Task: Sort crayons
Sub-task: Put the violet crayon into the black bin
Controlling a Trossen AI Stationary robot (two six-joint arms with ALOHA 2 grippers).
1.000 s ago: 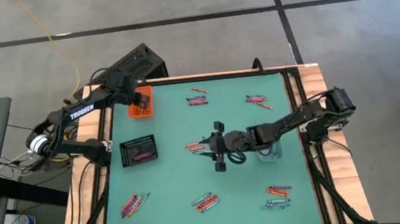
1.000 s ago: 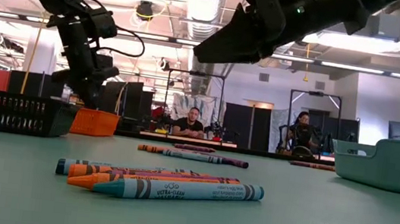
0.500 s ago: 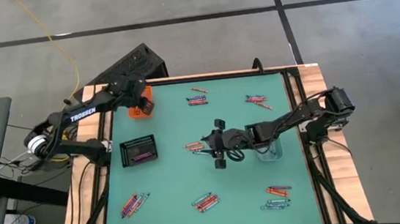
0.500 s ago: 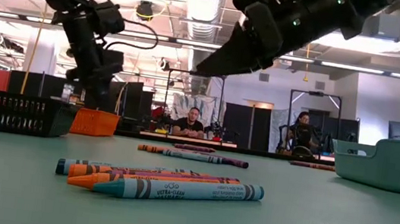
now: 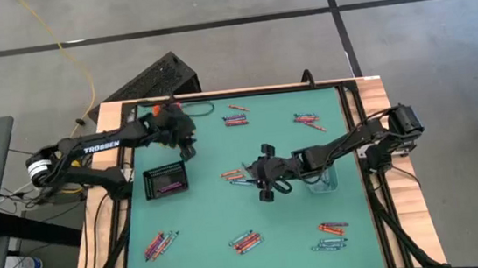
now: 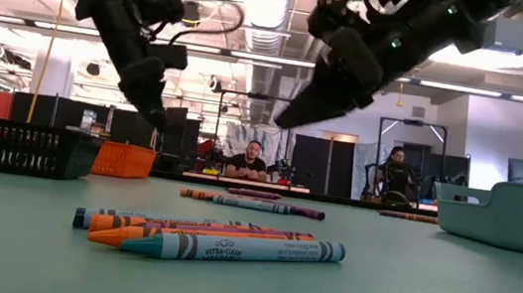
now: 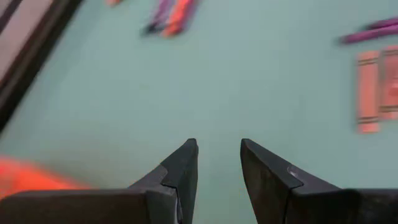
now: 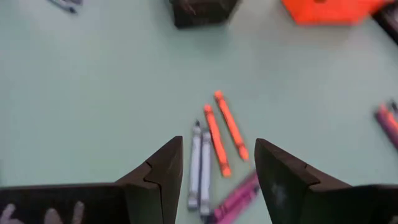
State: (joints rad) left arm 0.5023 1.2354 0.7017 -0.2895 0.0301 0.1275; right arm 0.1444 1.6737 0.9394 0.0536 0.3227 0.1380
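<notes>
Right gripper (image 8: 214, 180) fingers spread above crayons (image 8: 217, 155); left gripper (image 7: 217, 168) parted, empty

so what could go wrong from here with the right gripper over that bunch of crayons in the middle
1. The right gripper hangs open above a tight cluster of orange, grey and purple crayons lying side by side; closing there could pinch two colours at once or flick a neighbour away.
2. The left gripper, open and empty, sits out over the mat beside the orange tray, heading toward the middle; both arms may crowd the same area.
</notes>
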